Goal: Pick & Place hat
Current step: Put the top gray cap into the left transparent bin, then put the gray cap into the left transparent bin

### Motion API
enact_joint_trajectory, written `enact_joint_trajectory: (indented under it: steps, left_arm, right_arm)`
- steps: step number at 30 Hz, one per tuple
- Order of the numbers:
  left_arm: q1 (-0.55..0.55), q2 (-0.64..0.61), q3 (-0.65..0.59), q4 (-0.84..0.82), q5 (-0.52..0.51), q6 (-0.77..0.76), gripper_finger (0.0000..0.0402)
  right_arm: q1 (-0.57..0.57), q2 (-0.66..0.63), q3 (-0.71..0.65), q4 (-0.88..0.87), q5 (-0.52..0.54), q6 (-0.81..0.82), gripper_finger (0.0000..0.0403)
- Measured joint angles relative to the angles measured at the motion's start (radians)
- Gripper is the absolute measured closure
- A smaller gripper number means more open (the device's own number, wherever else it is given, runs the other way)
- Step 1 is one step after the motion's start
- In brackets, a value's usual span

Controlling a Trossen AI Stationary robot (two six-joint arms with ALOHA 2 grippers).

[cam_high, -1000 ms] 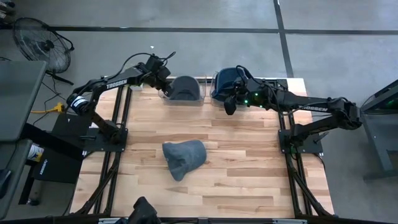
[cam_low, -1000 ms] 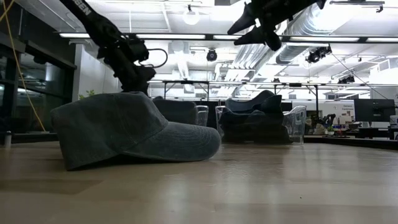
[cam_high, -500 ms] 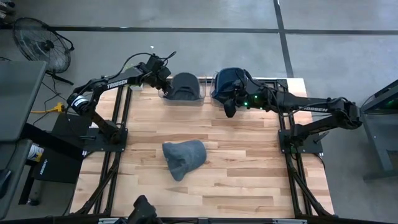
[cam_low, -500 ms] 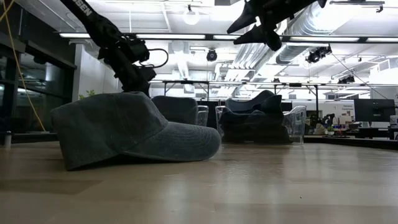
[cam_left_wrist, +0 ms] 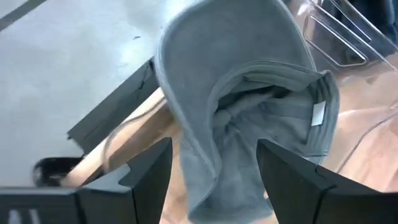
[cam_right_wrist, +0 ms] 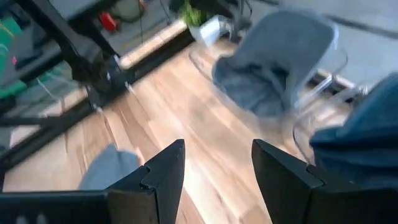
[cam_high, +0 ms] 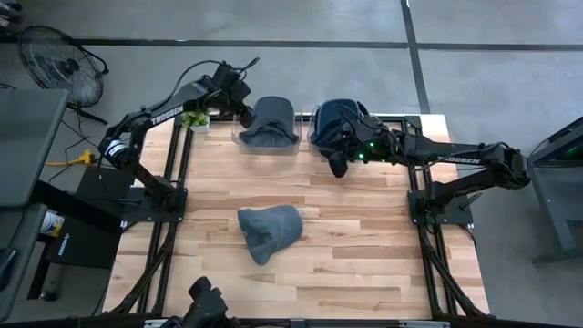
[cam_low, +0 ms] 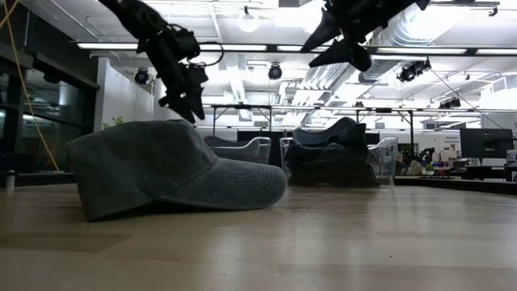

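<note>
Grey hat (cam_high: 271, 233) near table centre, brim toward the near edge, well apart from both my claws. Second grey hat (cam_high: 271, 125) in the clear bin (cam_high: 239, 138), far edge. My left gripper (cam_high: 244, 114) beside it, jaws spread, empty. My right gripper (cam_high: 338, 164) spread, empty, by the blue hat (cam_high: 330, 121). Three hats, two bins.

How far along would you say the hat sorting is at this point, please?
Done: a grey hat lies in the left clear bin, a navy hat in the right one. In hand: nothing; the left tool is open beside that bin, the right tool open too. Left: the grey cap mid-table.
</note>
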Motion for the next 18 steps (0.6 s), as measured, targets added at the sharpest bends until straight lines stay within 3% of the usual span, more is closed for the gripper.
enact_joint_trajectory:
  steps: [10, 18]
  left_arm:
    - [-0.001, -0.017, 0.167, -0.317, 0.034, -0.108, 0.0169]
    - [-0.111, -0.128, 0.113, -0.367, 0.070, -0.231, 0.0170]
  right_arm:
    - [0.019, 0.000, -0.113, 0.021, -0.116, 0.058, 0.0221]
    - [0.086, 0.000, -0.321, 0.344, -0.190, 0.255, 0.0221]
